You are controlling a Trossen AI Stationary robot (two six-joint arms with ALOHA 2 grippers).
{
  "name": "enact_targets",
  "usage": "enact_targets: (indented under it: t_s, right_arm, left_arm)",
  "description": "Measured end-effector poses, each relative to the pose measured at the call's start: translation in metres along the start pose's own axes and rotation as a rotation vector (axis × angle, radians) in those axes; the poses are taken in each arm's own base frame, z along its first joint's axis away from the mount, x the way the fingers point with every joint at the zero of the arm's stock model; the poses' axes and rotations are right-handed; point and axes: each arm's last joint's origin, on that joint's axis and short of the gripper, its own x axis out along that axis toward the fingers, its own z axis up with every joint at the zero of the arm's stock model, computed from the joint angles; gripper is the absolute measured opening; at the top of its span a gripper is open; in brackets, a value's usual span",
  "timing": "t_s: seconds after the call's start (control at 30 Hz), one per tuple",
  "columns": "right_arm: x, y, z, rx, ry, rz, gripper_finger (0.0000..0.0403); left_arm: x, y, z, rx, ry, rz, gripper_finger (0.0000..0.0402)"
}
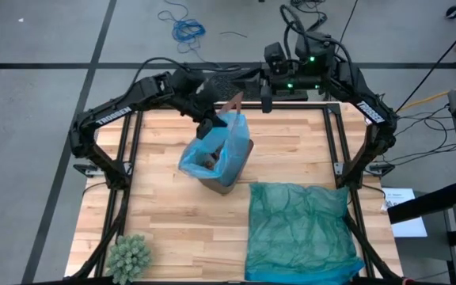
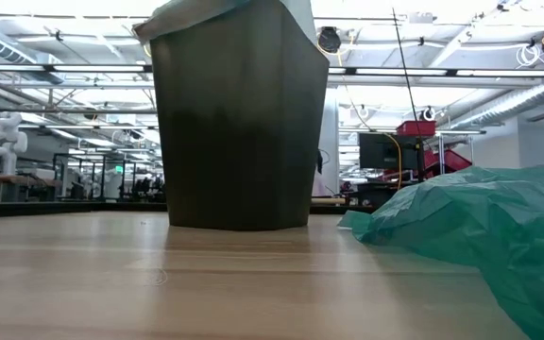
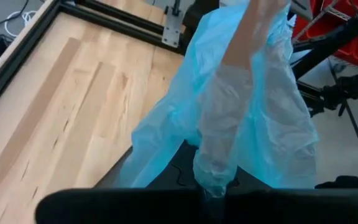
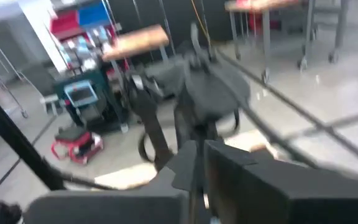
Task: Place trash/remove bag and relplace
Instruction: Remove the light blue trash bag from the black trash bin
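Note:
A dark bin [image 1: 228,170] stands mid-table and fills the low view [image 2: 239,123]. The light blue bag [image 1: 222,146] lines it, and its rim is pulled up above the bin's mouth. Brown trash [image 1: 210,162] lies inside the bag. My left gripper [image 1: 209,127] is at the bin's far left side, shut on the bag [image 3: 241,112]. My right gripper [image 1: 266,101] hangs high over the table's far edge, beyond the bin, shut [image 4: 199,168] with nothing between its fingers. A brown strip [image 1: 232,101] shows by the bag's top. My left gripper pinches a gathered bunch of the bag's rim [image 3: 215,177] between its two fingers, several layers crumpled together. It comes at the bag slanting down from the table's far left. The plastic spreads away from the fingers, and the bag's lower part stays in the bin.
A darker teal-green plastic bag [image 1: 299,229] lies spread over the table's near right, and it also shows in the low view [image 2: 480,217]. A green spiky ball [image 1: 129,255] sits at the near left corner. Black frame rails [image 1: 335,138] run along the table's edges.

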Motion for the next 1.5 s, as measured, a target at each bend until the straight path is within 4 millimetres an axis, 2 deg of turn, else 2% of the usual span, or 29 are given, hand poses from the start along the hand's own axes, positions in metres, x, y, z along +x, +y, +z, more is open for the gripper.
enact_targets:
  t_s: [0.23,0.43,0.53,0.67,0.73,0.97,1.13,1.23,1.37,1.4,1.5]
  right_arm:
    - [-0.007,-0.001,-0.022,0.028,0.226,-0.044,0.0145]
    - [-0.009,-0.001,-0.024,0.030,0.256,-0.062,0.0247]
    - [-0.019,0.000,-0.024,0.025,0.262,-0.097,0.0273]
    - [-0.037,0.000,-0.024,-0.005,0.284,-0.214,0.0279]
    - [-0.037,-0.001,-0.027,-0.002,0.311,-0.229,0.0275]
    - [-0.010,0.002,-0.028,-0.013,0.262,-0.177,0.0255]
    - [0.010,-0.001,-0.038,0.017,0.316,-0.173,0.0220]
    - [0.016,-0.003,-0.040,0.020,0.323,-0.173,0.0164]
    - [0.019,-0.003,-0.036,-0.015,0.280,-0.158,0.0035]
    - [0.020,-0.002,-0.035,-0.032,0.261,-0.152,0.0018]
    - [0.021,0.000,-0.032,-0.043,0.233,-0.137,0.0005]
  left_arm:
    - [-0.004,0.000,0.000,-0.001,-0.004,0.012,0.0000]
    - [-0.003,-0.001,-0.001,-0.003,0.000,0.011,0.0000]
    - [-0.004,-0.001,-0.002,-0.006,0.006,0.012,0.0000]
    - [-0.010,-0.004,-0.002,-0.001,-0.003,0.013,0.0000]
    - [-0.014,-0.006,-0.002,0.001,-0.010,0.016,0.0000]
    - [-0.015,-0.006,-0.001,0.008,-0.023,0.015,0.0000]
    - [-0.015,-0.006,-0.001,0.009,-0.022,0.015,0.0000]
    - [-0.015,-0.006,-0.001,0.009,-0.022,0.015,0.0000]
    - [-0.015,-0.006,-0.002,0.005,-0.016,0.016,0.0000]
    - [-0.015,-0.006,-0.002,0.004,-0.014,0.016,0.0000]
    - [-0.015,-0.006,-0.002,0.003,-0.013,0.016,0.0000]
